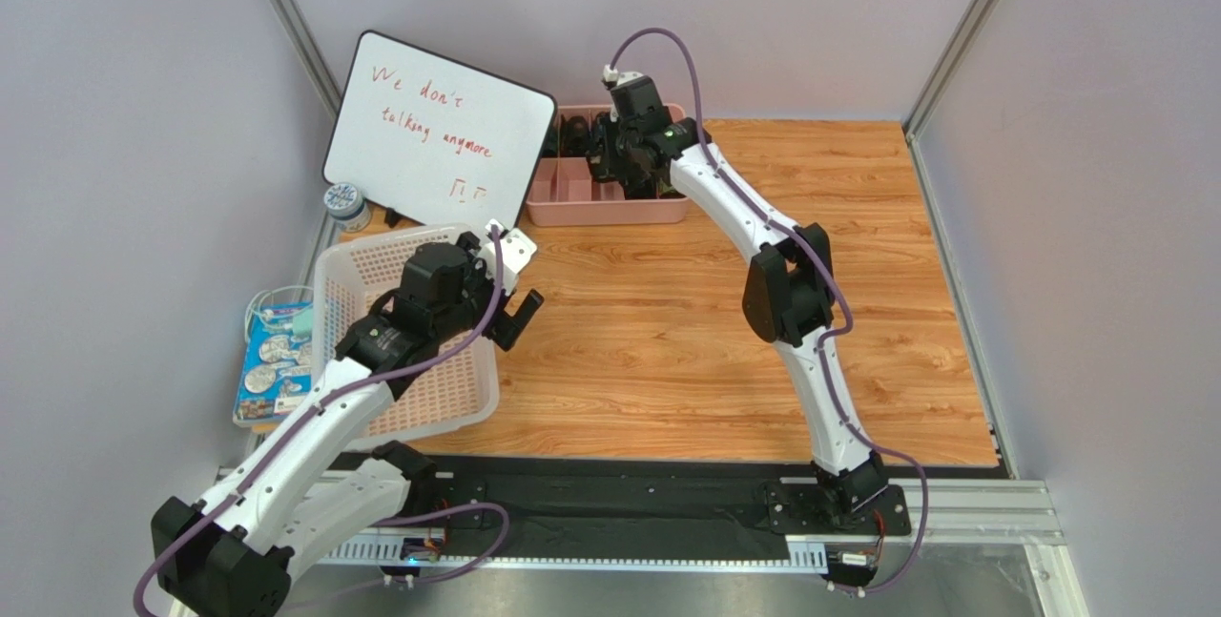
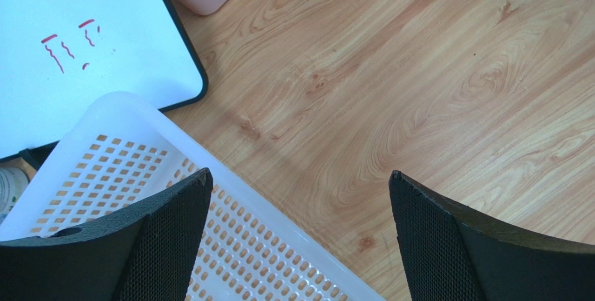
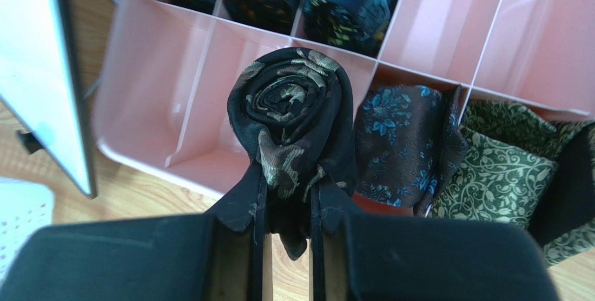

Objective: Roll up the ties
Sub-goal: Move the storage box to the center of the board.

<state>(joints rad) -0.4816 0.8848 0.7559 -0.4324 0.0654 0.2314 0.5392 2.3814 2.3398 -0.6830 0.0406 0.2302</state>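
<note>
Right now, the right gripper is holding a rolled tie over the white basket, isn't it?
The place is wrong. The right gripper is holding a rolled tie, but over the pink tray, as the right wrist view shows.

Far edge, tabletop [image 1: 688,317]: divided tray [image 1: 602,212], whiteboard [image 1: 437,124] just left of it.
Left edge: basket [image 1: 376,274], in front of the whiteboard; left pincer [image 2: 300,175] above its right rim.
Over tray: right pincer [image 3: 286,210], clamped on a rolled tie [image 3: 293,116].
In tray: other rolled ties [image 3: 401,140] in compartments behind and right of it.
</note>
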